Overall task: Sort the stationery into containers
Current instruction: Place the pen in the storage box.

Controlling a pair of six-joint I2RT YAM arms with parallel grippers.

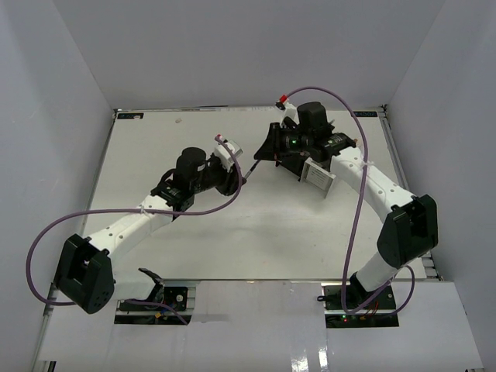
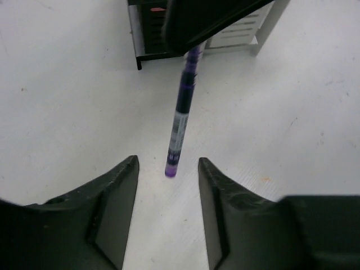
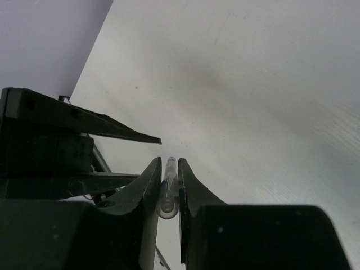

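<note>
A purple pen (image 2: 180,118) hangs tilted over the table (image 2: 67,112), its upper end pinched between the clenched fingers of the right gripper (image 3: 170,164). Its lower tip lies between the spread fingers of the left gripper (image 2: 167,163), which are released and touch nothing. To the right of it the black container (image 2: 147,39) and the white container (image 2: 242,31) stand side by side.

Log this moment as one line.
right gripper: shut on purple pen | left gripper: open, at pen's free end | black container: right of pen
</note>
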